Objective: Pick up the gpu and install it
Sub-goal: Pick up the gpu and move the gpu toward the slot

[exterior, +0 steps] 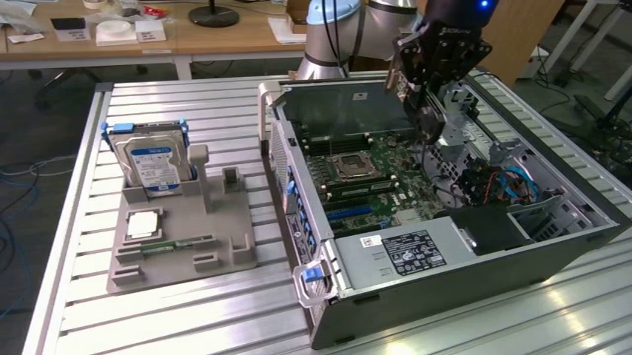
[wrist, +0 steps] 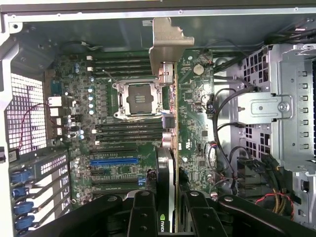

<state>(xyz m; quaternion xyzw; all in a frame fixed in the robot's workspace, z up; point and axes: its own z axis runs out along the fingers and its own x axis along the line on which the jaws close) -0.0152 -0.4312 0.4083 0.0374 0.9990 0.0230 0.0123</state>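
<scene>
item: my gripper (exterior: pixel 419 87), gpu (exterior: pixel 428 120) clamped, over open computer case (exterior: pixel 445 288); hard drive (exterior: pixel 150 159) upright in grey holder (exterior: pixel 183 222).

The arm (exterior: pixel 331 33) stood at the upper middle of the exterior view, its wrist (exterior: pixel 456 18) bent so that the pincer (exterior: pixel 427 109) pointed downward. Its dark fingers (wrist: pixel 143 215) were partly closed, clamped on both faces of the card (wrist: pixel 169 168), which was held on edge.

An open computer case (exterior: pixel 415 296) lies under the jaws, with a green board (wrist: pixel 74 113) and a square chip socket (wrist: pixel 137 98) inside. Well apart from the jaws, a silver hard drive (exterior: pixel 153 166) stands in a gray holder (exterior: pixel 177 255) on the metal table (exterior: pixel 177 318).
</scene>
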